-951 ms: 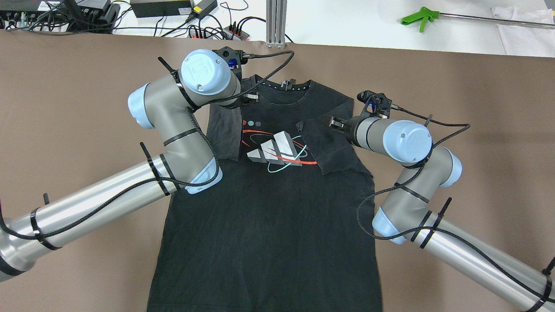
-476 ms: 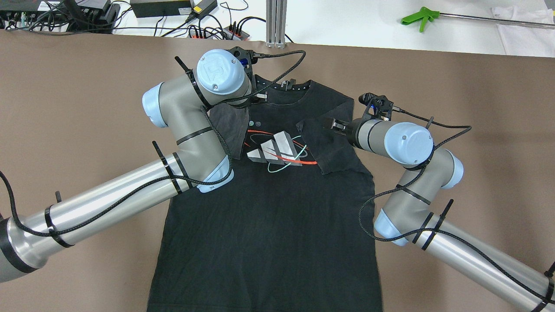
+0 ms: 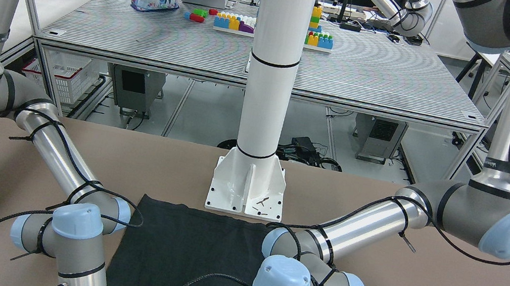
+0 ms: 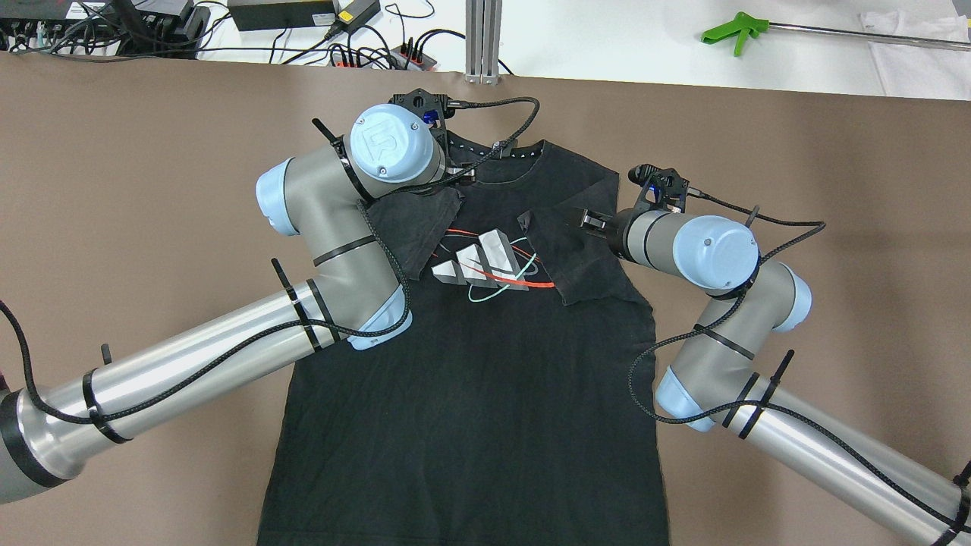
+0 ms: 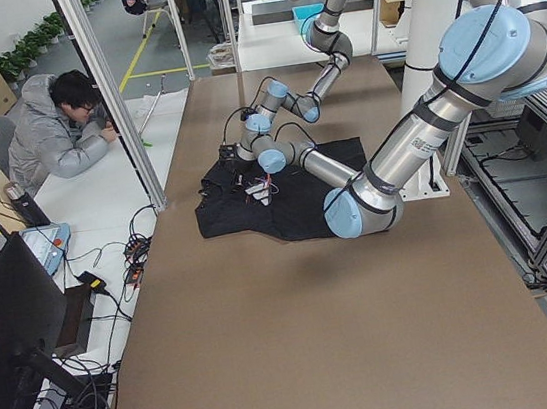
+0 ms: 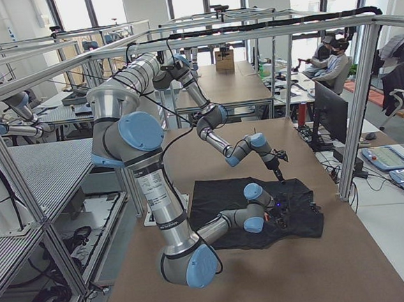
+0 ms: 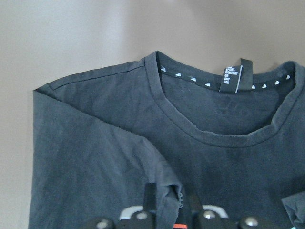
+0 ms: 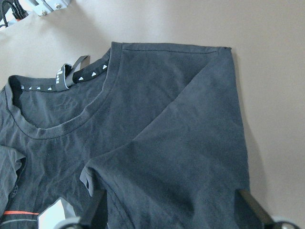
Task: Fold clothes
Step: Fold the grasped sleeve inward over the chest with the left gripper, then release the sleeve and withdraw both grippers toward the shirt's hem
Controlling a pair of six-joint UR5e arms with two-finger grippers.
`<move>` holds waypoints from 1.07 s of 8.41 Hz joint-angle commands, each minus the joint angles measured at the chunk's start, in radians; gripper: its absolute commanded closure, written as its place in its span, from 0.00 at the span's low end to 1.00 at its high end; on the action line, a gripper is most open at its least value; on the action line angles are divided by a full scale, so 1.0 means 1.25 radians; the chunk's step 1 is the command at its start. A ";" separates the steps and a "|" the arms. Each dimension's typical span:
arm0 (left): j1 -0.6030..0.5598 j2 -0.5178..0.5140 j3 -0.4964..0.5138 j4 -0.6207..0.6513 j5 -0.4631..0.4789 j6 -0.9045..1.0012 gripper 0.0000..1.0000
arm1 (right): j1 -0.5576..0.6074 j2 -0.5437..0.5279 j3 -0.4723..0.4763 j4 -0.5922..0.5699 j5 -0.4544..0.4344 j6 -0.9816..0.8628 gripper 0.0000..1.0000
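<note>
The clothes are one black T-shirt (image 4: 470, 379) lying flat on the brown table, collar away from me, with a grey, red and teal print on the chest. My left gripper (image 4: 457, 176) is opening to let go of the edge of the left sleeve (image 4: 413, 227), over the chest beside the collar. In the left wrist view the sleeve hem lies loosely between the fingers of the left gripper (image 7: 170, 202). The right sleeve (image 4: 569, 258) lies folded in over the chest. My right gripper (image 8: 170, 208) hovers over it, open, with nothing between its fingers (image 8: 249, 202).
The white pillar's base plate (image 3: 248, 188) stands just behind the shirt's hem (image 3: 192, 215). Cables and power strips (image 4: 364, 53), a green tool (image 4: 732, 32) and a white cloth (image 4: 918, 45) lie beyond the table's far edge. A seated person (image 5: 62, 131) is beside that edge.
My left arm has swung right, carrying the left sleeve in over the chest toward the print. My right gripper has stayed above the folded right sleeve.
</note>
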 commanded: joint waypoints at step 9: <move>0.007 0.311 -0.428 -0.044 -0.082 -0.140 0.00 | -0.004 -0.257 0.333 -0.078 0.211 0.010 0.06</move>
